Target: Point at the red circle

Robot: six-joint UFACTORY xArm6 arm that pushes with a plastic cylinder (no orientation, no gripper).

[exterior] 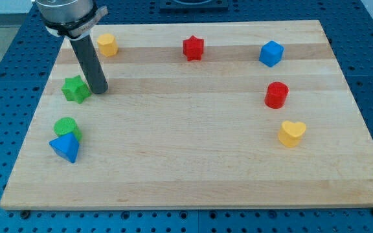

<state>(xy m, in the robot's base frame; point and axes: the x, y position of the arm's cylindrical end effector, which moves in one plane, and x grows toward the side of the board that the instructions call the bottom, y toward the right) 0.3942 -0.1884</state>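
Note:
The red circle [276, 94] is a short red cylinder on the wooden board [193, 162], at the view's right. My tip [98, 90] rests on the board at the view's upper left, just to the right of the green star [76, 89] and close to it. The tip is far to the left of the red circle, with most of the board's width between them.
A yellow hexagon-like block [107, 45] sits above the tip. A red star [193, 48] and a blue cube [271, 53] lie along the top. A yellow heart [292, 133] lies below the red circle. A green circle [65, 127] and a blue triangle [65, 148] sit at lower left.

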